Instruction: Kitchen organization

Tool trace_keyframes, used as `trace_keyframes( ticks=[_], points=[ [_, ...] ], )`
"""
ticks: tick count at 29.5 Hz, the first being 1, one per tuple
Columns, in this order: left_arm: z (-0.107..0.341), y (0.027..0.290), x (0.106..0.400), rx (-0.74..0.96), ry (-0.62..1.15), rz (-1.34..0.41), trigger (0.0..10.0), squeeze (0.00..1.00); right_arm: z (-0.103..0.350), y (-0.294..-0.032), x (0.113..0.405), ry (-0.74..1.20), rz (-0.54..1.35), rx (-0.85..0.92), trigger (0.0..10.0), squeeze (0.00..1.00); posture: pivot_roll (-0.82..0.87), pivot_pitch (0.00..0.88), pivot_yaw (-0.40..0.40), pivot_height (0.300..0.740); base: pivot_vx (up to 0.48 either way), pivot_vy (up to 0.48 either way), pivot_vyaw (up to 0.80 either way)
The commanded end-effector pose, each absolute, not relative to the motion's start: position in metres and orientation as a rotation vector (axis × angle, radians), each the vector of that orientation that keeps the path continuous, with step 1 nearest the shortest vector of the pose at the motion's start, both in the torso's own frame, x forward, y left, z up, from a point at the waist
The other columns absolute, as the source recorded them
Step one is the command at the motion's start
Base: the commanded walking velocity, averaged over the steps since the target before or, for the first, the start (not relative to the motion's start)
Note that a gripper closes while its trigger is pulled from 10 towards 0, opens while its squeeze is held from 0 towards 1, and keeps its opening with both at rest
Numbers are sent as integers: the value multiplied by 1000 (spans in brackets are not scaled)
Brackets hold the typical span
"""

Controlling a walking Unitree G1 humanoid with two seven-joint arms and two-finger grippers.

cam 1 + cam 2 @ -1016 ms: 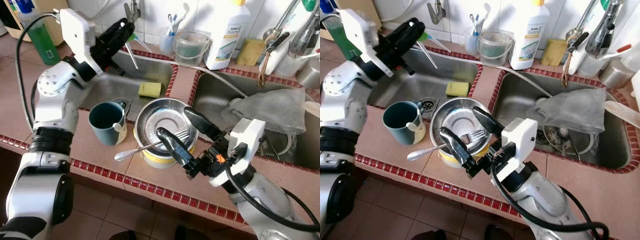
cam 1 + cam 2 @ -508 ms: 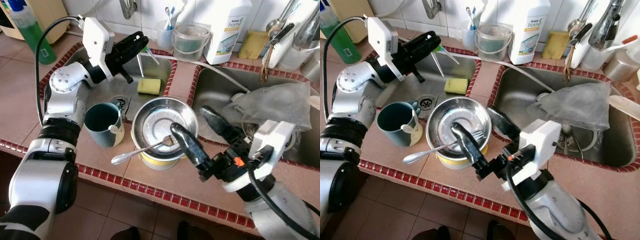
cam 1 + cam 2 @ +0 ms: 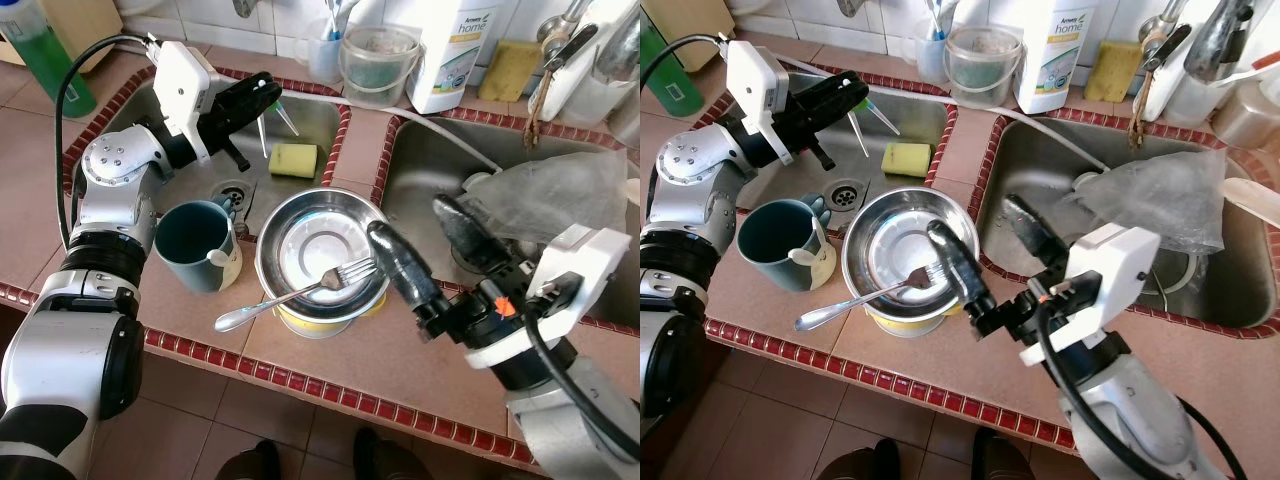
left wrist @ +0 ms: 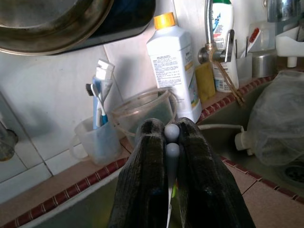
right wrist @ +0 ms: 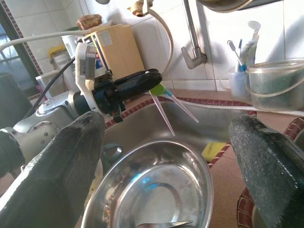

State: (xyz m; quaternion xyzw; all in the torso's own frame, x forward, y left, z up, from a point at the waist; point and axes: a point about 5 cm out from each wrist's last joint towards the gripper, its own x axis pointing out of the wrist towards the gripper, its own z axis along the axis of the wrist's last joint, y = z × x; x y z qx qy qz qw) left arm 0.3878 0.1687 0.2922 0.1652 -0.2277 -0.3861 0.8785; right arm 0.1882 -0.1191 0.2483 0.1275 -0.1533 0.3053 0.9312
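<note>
Left eye view: my left tool (image 3: 262,92) hangs over the left sink (image 3: 310,125), clenched on what look like two thin chopsticks joined by a green piece, though I can't be sure. My right tool (image 3: 425,235) is spread wide beside the bowl (image 3: 320,250) on the tabletop (image 3: 330,345), a fork (image 3: 290,295) lying in it.
</note>
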Motion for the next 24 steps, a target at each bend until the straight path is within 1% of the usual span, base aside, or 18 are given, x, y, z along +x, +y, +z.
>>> trace_keyframes(
  ticks=[1, 8, 13, 14, 16, 17, 18, 19, 20, 24],
  points=[
    [298, 173, 387, 370, -487, -800, 10000, 0, 248, -122, 188, -307, 614, 256, 10000, 0, -163, 290, 25, 740, 0, 0, 0],
    [299, 176, 388, 386, -490, -787, 10000, 0, 249, -121, 187, -298, 634, 260, 10000, 0, -162, 291, 19, 740, 0, 0, 0],
    [300, 179, 389, 365, -485, -770, 10000, 0, 250, -120, 187, -299, 644, 263, 10000, 0, -158, 290, 18, 740, 0, 0, 0],
    [301, 181, 389, 355, -483, -762, 10000, 43, 250, -120, 187, -299, 648, 265, 10000, 0, -157, 288, 18, 740, 0, 0, 0],
    [301, 181, 389, 355, -483, -759, 10000, 43, 250, -120, 187, -299, 649, 267, 10000, 0, -157, 288, 18, 740, 0, 0, 0],
    [301, 182, 389, 361, -482, -756, 10000, 141, 251, -120, 187, -299, 653, 266, 10000, 0, -156, 288, 17, 740, 0, 0, 0],
    [302, 183, 389, 354, -486, -750, 10000, 839, 251, -120, 187, -299, 654, 266, 10000, 0, -156, 287, 16, 740, 0, 0, 0],
    [303, 183, 390, 349, -489, -745, 10000, 839, 251, -120, 187, -299, 655, 267, 10000, 0, -156, 287, 16, 740, 0, 0, 0],
    [303, 185, 390, 329, -485, -732, 10000, 1000, 251, -120, 187, -300, 657, 267, 10000, 0, -154, 286, 16, 740, 0, 0, 0],
    [305, 187, 391, 319, -487, -726, 10000, 1000, 251, -119, 187, -300, 664, 272, 10000, 0, -153, 285, 13, 740, 0, 0, 0]
  ],
)
